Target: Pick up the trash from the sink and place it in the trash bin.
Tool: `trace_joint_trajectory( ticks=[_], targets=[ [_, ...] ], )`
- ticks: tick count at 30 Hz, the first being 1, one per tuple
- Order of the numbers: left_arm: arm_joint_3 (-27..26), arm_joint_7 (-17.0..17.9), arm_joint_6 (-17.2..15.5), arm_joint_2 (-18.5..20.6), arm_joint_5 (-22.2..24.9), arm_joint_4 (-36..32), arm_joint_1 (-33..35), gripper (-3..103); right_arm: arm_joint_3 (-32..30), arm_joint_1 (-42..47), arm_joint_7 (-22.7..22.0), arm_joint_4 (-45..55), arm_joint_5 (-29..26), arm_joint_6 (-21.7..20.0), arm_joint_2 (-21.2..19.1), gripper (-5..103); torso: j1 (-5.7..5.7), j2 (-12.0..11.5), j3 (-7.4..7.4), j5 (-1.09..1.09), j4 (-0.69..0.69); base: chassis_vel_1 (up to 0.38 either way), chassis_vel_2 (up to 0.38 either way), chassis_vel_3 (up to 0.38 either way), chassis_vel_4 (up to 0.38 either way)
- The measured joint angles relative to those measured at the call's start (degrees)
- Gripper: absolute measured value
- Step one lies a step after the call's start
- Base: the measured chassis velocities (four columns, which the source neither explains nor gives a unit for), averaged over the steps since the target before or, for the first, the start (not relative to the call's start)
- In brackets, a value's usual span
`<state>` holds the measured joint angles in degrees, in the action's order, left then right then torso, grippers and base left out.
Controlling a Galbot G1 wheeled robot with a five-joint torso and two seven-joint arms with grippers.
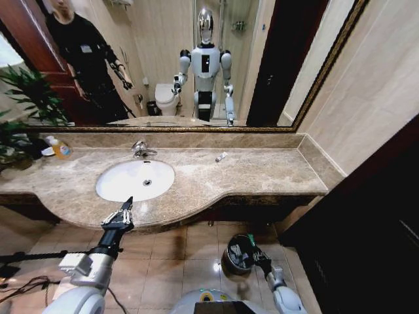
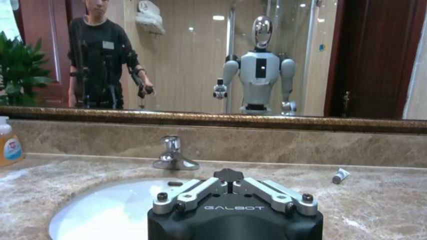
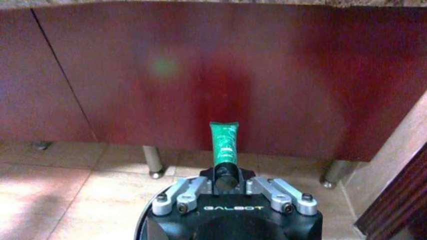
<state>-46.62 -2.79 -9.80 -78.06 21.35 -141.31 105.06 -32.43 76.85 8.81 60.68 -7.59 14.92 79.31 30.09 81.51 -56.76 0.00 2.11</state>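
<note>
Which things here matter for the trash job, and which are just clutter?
Job: green packet in right gripper over trash bin; white tube on countertop; sink; left gripper.
Clutter: soap bottle, plant.

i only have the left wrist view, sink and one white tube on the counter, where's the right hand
observer: The right hand is low near the floor, at the trash bin, which stands on the tiles below the counter.
operator: is it carrying anything
observer: Yes, it is opening around a green packet that sticks out past the fingers.
operator: and where does my left hand sit relative to the basin
observer: The left hand is at the counter's front edge, just in front of the sink.
</note>
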Motion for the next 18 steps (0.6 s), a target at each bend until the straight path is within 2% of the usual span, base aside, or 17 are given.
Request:
trace_joint_trajectory(
  ticks=[3, 4, 5, 6, 9, 10, 12, 13, 17, 18],
  targets=[
    [0.0, 0.0, 0.0, 0.0, 0.0, 0.0, 0.0, 0, 0.0, -0.4, -0.7, -0.3, 0.7, 0.0, 0.3, 33, 0.0, 0.0, 0.0, -0.01, 0.0, 0.0, 0.0, 0.0, 0.0],
    [0.0, 0.0, 0.0, 0.0, 0.0, 0.0, 0.0, 0, 0.0, -0.5, -0.8, -0.3, 0.9, 0.0, 0.4, 33, 0.0, 0.0, 0.0, -0.01, 0.0, 0.0, 0.0, 0.0, 0.0],
    [0.0, 0.0, 0.0, 0.0, 0.0, 0.0, 0.0, 0, 0.1, -0.6, -1.0, -0.3, 1.2, 0.0, 0.7, 39, 0.0, 0.0, 0.0, -0.01, 0.0, 0.0, 0.0, 0.0, 0.0],
    [0.0, 0.0, 0.0, 0.0, 0.0, 0.0, 0.0, 0, 0.1, -0.6, -1.0, -0.3, 1.2, 0.0, 0.7, 39, 0.0, 0.0, 0.0, -0.01, 0.0, 0.0, 0.0, 0.0, 0.0],
    [0.0, 0.0, 0.0, 0.0, 0.0, 0.0, 0.0, 0, 0.1, -0.8, -1.3, -0.3, 2.4, -0.2, 1.3, 55, 0.0, 0.0, 0.0, 0.0, 0.0, 0.0, 0.0, 0.0, 0.0],
    [0.0, 0.0, 0.0, 0.0, 0.0, 0.0, 0.0, 0, 0.1, -0.8, -1.3, -0.3, 2.4, -0.2, 1.3, 55, 0.0, 0.0, 0.0, 0.0, 0.0, 0.0, 0.0, 0.0, 0.0],
    [0.0, 0.0, 0.0, 0.0, 0.0, 0.0, 0.0, 0, 0.2, -0.9, -1.5, -0.3, 2.9, -0.3, 1.6, 66, 0.0, 0.0, 0.0, -0.01, 0.0, 0.0, 0.0, 0.0, 0.0],
    [0.0, 0.0, 0.0, 0.0, 0.0, 0.0, 0.0, 0, 0.2, -0.9, -1.5, -0.3, 2.9, -0.3, 1.6, 66, 0.0, 0.0, 0.0, -0.01, 0.0, 0.0, 0.0, 0.0, 0.0],
    [0.0, 0.0, 0.0, 0.0, 0.0, 0.0, 0.0, 0, 0.3, -0.8, -1.6, 0.4, 3.0, -0.6, 1.7, 88, 0.0, 0.0, 0.0, -0.01, 0.0, 0.0, 0.0, 0.0, 0.0],
    [0.0, 0.0, 0.0, 0.0, 0.0, 0.0, 0.0, 0, 0.3, -0.8, -1.6, 0.4, 3.0, -0.6, 1.7, 88, 0.0, 0.0, 0.0, -0.01, 0.0, 0.0, 0.0, 0.0, 0.0]
  ],
)
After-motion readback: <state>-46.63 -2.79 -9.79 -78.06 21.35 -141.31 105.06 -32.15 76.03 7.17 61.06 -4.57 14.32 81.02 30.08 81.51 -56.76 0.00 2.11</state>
